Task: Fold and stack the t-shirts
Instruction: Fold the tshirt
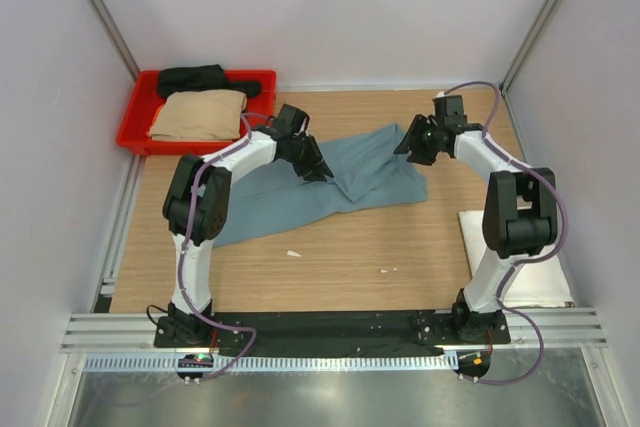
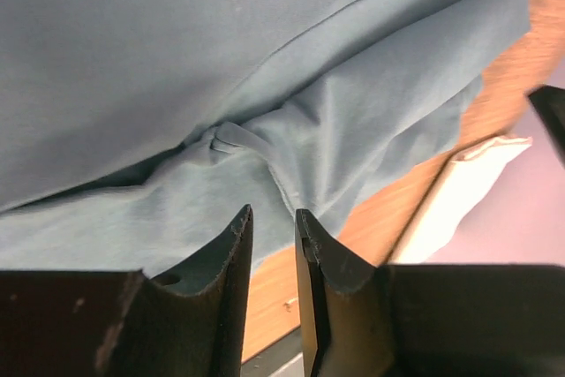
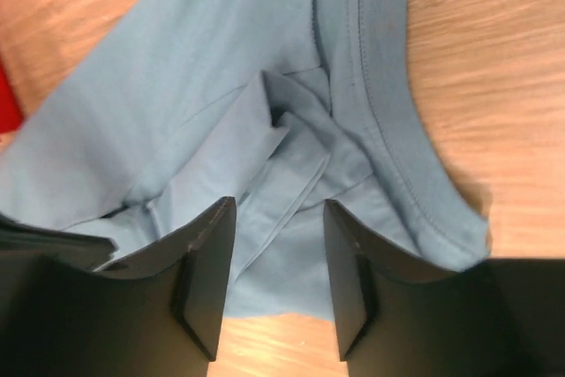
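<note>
Teal-blue t-shirt (image 1: 375,177) lies at middle of tabletop (image 1: 330,267), rumpled, fold uneven. Left pincer (image 2: 272,218) narrowly parted, right pincer (image 3: 278,209) wider; neither holds cloth. You risk snagging loose folds on lifting, dragging fold apart. White t-shirt (image 1: 550,282) sits beside right arm base.

The teal-blue t-shirt (image 1: 350,182) lay unfolded and rumpled across the middle of the counter (image 1: 350,267), stretched on a slant from the near left toward the far right, with one sleeve bunched into creases and its stitched hem curling at the far end. The tan t-shirt (image 1: 198,115) sat neatly folded in the red tray (image 1: 130,132), with the black t-shirt (image 1: 192,78) bundled just behind it. The white t-shirt (image 1: 545,282) lay folded flat at the counter's right edge.
</note>
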You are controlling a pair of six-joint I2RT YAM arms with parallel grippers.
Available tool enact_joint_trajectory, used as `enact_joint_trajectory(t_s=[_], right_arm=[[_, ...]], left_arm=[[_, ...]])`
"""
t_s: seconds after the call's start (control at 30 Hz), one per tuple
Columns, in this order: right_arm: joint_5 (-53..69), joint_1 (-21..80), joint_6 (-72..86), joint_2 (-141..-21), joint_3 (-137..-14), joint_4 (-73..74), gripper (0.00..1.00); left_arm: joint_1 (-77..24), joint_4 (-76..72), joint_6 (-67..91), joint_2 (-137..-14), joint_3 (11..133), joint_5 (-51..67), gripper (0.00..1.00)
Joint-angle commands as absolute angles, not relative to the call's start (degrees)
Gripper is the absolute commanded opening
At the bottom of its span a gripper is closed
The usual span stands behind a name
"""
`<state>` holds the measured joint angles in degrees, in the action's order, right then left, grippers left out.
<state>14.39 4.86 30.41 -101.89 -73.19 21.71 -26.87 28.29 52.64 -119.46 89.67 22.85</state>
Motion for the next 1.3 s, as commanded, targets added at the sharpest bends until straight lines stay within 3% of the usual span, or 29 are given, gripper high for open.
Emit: enact_joint_trajectory(t_s=[0.0,0.03,0.1,0.4,1.27], right_arm=[[17.31,4.75,24.96,-105.55,-76.72,21.00,0.49],[17.84,4.66,24.87,-106.25,-77.51,21.35,0.35],[18.02,4.57,25.57,-107.40,-77.61,21.18,0.28],[16.96,4.39,27.25,-109.51,-76.38,19.69,0.33],[19.16,4.04,28.74,-115.58,-80.07,17.84,0.34]], left_arm=[[-26.89,25.93,57.65,-119.26,91.67,25.75,0.27],[-26.98,25.58,58.53,-119.35,91.67,25.84,0.26],[-27.33,25.05,59.94,-119.71,91.58,26.72,0.21],[-30.41,25.05,59.85,-120.32,91.84,25.58,0.20],[-36.03,32.43,58.36,-121.11,94.31,23.64,0.26]])
